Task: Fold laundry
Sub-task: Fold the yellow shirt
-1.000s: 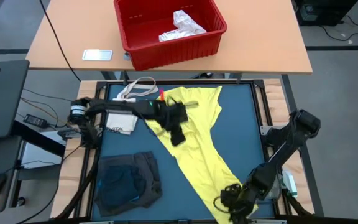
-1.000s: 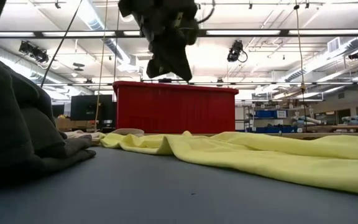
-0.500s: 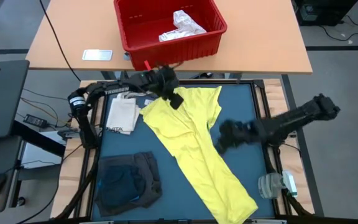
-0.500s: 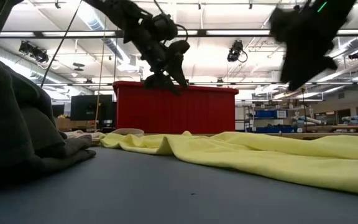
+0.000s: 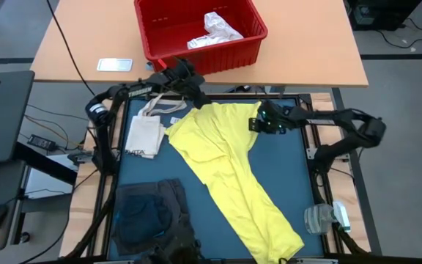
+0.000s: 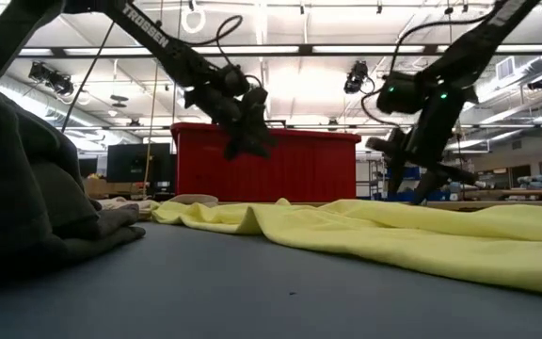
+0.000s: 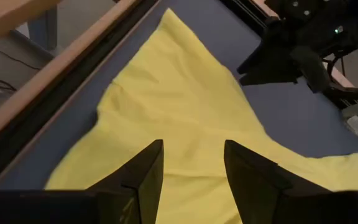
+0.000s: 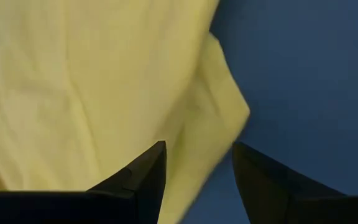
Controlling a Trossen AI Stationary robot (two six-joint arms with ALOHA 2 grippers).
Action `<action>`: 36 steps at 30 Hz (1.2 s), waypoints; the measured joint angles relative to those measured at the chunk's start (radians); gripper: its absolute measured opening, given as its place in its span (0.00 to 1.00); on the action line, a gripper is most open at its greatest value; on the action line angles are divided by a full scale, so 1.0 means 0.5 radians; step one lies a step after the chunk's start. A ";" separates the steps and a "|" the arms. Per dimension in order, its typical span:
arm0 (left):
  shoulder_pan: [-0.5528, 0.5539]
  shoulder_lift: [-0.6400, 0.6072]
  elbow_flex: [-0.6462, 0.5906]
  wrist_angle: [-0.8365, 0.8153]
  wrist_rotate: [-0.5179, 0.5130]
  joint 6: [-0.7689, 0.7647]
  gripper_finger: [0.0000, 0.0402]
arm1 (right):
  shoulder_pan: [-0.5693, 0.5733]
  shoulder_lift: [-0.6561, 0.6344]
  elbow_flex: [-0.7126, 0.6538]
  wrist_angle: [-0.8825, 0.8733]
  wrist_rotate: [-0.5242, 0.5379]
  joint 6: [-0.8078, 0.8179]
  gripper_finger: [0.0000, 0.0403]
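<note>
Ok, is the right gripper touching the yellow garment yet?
Apart. The low view shows the right gripper hanging clear above the yellow garment, room background visible between them; its jaws stand open and empty in the right wrist view.

Both arms were black, slim and jointed. The left arm (image 5: 134, 93) carried white lettering, probably "TROSSEN". The right arm (image 5: 328, 117) showed small green lights near its wrist. Black cables looped along both. Fingers (image 7: 143, 171) were dark, tapered wedges.
</note>
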 joint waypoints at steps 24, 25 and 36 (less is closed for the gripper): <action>0.144 0.022 0.000 0.252 0.423 0.343 0.43 | 0.053 0.388 0.865 -0.270 0.098 -0.571 0.01; 0.135 0.022 0.000 0.316 0.463 0.338 0.43 | 0.063 0.371 0.890 -0.258 0.075 -0.605 0.01; -0.052 0.022 0.000 0.550 0.576 0.668 0.43 | 0.268 0.363 0.907 -0.044 -0.309 -1.652 0.00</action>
